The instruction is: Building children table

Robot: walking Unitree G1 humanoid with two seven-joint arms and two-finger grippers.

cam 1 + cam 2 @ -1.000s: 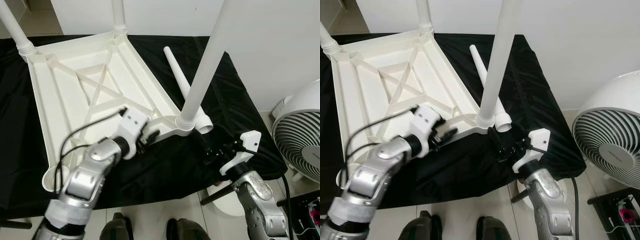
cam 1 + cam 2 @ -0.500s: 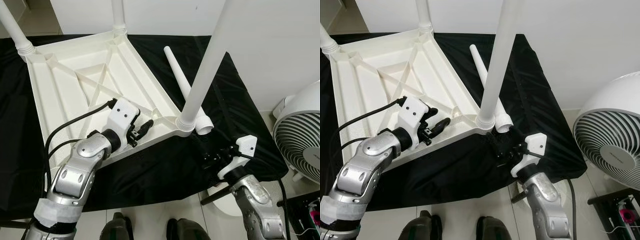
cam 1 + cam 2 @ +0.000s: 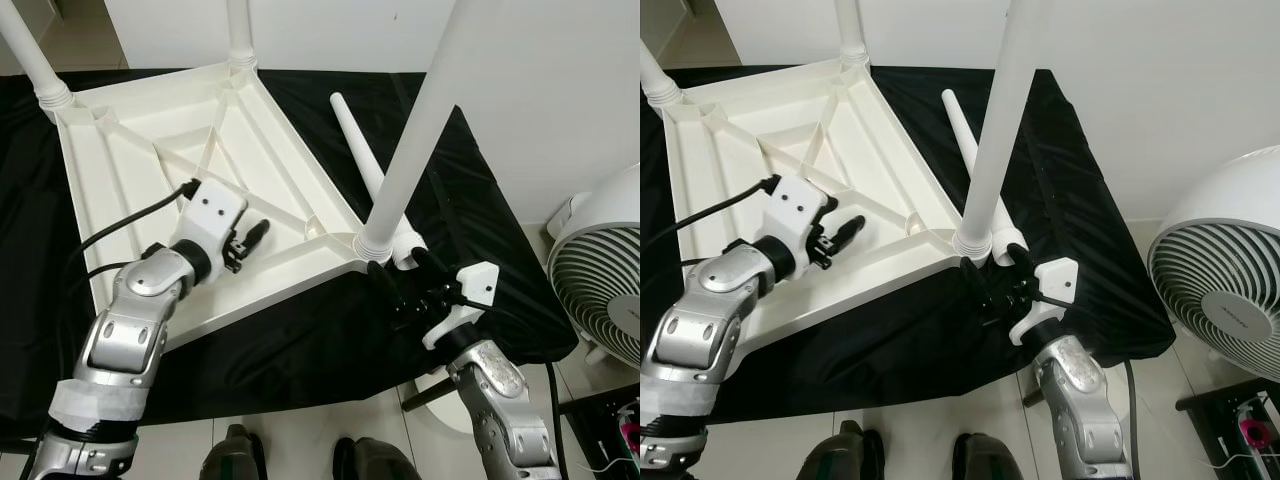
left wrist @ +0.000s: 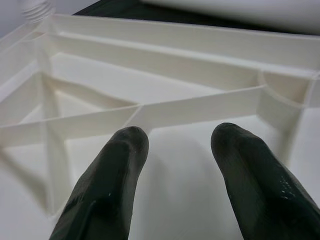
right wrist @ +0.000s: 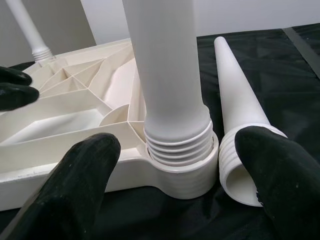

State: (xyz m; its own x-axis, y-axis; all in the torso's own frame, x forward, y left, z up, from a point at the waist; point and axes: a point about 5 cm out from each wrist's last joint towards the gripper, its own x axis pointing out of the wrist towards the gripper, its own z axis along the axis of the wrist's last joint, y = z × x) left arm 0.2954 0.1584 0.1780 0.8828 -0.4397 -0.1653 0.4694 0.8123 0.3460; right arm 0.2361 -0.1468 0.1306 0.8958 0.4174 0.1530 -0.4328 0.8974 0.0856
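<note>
A white plastic table top (image 3: 130, 180) lies upside down on a black cloth (image 3: 300, 340). Legs stand screwed into its far left, far middle and near right corners; the near right leg (image 3: 410, 140) rises tall. A loose white leg (image 3: 352, 135) lies on the cloth just right of it, threaded end (image 5: 240, 165) toward me. My left gripper (image 3: 250, 238) hovers open over the ribbed underside (image 4: 165, 107), holding nothing. My right gripper (image 3: 400, 275) is open at the near right corner, its fingers (image 5: 85, 170) on either side of the screwed leg's threaded base (image 5: 177, 145) and the loose leg's end.
A white fan (image 3: 600, 290) stands on the floor at the right. The cloth's front edge drops to tiled floor, where my feet (image 3: 240, 460) show. A pale wall runs behind the cloth.
My left gripper drew back from the table's near edge and now hangs farther in over the underside. My right gripper stayed close to the near right leg's base.
</note>
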